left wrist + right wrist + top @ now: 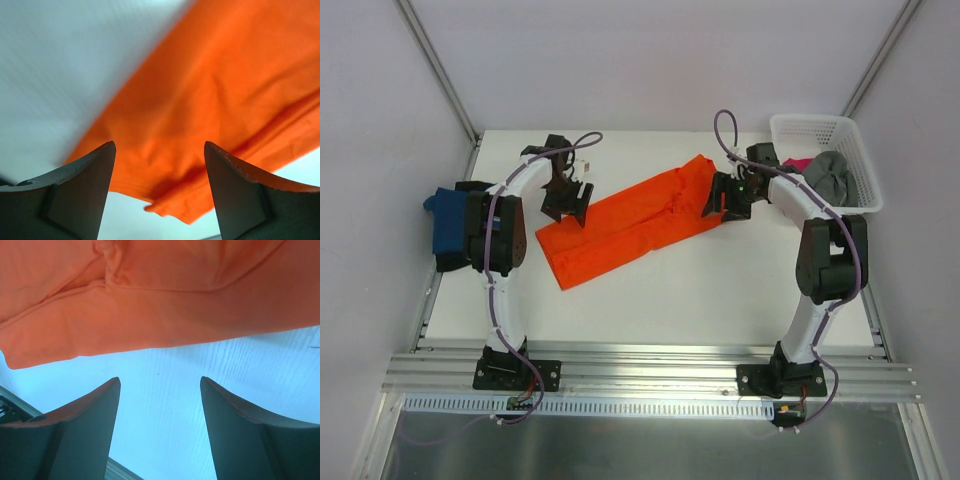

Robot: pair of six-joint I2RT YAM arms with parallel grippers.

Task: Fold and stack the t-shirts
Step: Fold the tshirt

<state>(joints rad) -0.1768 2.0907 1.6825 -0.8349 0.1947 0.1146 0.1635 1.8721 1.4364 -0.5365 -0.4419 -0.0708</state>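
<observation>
Evidently the crosswise fold is judged in hand: the orange t-shirt (630, 225), soft creased cloth doubled into a long strip, is laid slantwise mid-frame on the white table (720, 300). The left gripper (572, 203) is held above its left corner, the right gripper (722, 200) just beside its right end, both jaws wide open and empty; each end must next be pinched. A dark blue t-shirt (445, 222) is seen at left, a pink t-shirt (800, 163) and grey t-shirt (830, 175) in the lattice basket (865, 190) at upper right.

left arm (498, 235) stretched forward, forearm bent inward, left gripper (567, 200) pointing down, jaws spread wide, right arm (830, 255) elbow raised, forearm angled inward, right gripper (725, 197) low, tilted down, jaws spread wide
</observation>
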